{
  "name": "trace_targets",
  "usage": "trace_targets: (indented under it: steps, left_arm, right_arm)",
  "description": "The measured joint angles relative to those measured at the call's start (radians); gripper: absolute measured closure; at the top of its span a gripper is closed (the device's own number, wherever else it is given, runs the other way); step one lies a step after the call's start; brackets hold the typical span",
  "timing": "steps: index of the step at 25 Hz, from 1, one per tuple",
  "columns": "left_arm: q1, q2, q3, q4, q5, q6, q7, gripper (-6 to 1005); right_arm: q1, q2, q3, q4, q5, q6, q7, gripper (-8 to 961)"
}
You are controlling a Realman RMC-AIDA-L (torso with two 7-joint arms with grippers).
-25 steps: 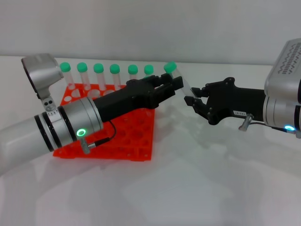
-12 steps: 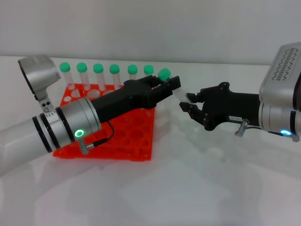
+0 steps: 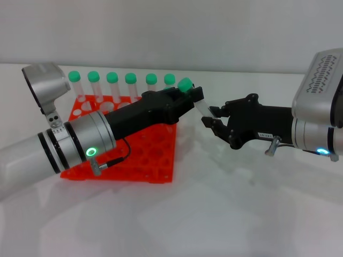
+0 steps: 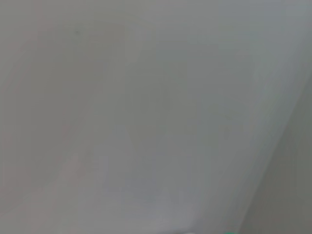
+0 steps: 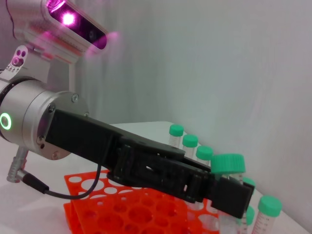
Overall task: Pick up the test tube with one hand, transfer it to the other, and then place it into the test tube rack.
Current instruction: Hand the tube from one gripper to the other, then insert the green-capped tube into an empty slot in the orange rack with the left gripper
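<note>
The test tube [image 3: 186, 84], clear with a green cap, hangs tilted in the air between my two grippers, just past the right edge of the orange-red test tube rack [image 3: 144, 155]. My right gripper [image 3: 210, 116], on the blue-lit arm, is shut on the tube's lower tapered end. My left gripper [image 3: 194, 96], black on the silver arm with the green ring light, is at the capped end. In the right wrist view the cap [image 5: 226, 163] shows just above the left gripper [image 5: 234, 195], with the rack [image 5: 136, 214] below. The left wrist view shows only blank grey.
Several more green-capped tubes [image 3: 112, 77] stand in the rack's back row. My left arm lies across the rack from the left. The white table runs out in front of the rack and to the right, under the right arm.
My right gripper has moved left and slightly down with the tube, bringing the capped end in against the left gripper. The left arm has hardly moved.
</note>
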Motion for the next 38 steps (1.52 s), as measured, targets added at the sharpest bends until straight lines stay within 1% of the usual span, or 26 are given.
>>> trace_targets:
  steps: [4, 12, 18, 23, 27, 29, 34, 38]
  left_arm:
    - [0.0, 0.0, 0.0, 0.0, 0.0, 0.0, 0.0, 775]
    - [0.002, 0.0, 0.0, 0.0, -0.001, 0.003, 0.008, 776]
    - [0.011, -0.002, 0.0, 0.0, -0.019, 0.026, 0.042, 777]
    - [0.019, -0.002, 0.0, 0.0, -0.025, 0.047, 0.068, 779]
    - [0.066, -0.002, 0.0, 0.001, -0.037, 0.129, 0.209, 782]
    - [0.11, -0.002, 0.0, 0.009, -0.064, 0.171, 0.272, 783]
    - [0.243, -0.003, 0.0, 0.048, -0.135, 0.207, 0.412, 784]
    - [0.312, -0.004, 0.0, 0.05, -0.199, 0.224, 0.474, 783]
  right_arm:
    - [0.0, 0.0, -0.001, 0.0, 0.0, -0.001, -0.006, 612]
    - [0.002, -0.001, 0.007, 0.02, 0.001, -0.003, 0.02, 600]
    - [0.004, -0.007, 0.011, 0.037, -0.005, -0.007, 0.046, 591]
    - [-0.001, -0.007, 0.038, 0.061, -0.005, -0.012, 0.049, 353]
    - [-0.02, -0.008, 0.085, 0.076, 0.0, -0.005, 0.049, 220]
    - [-0.034, -0.009, 0.094, 0.076, 0.0, -0.001, 0.05, 154]
    - [-0.048, -0.009, 0.097, 0.092, -0.001, 0.0, 0.05, 92]
    - [-0.049, -0.009, 0.099, 0.111, 0.0, 0.0, 0.05, 97]
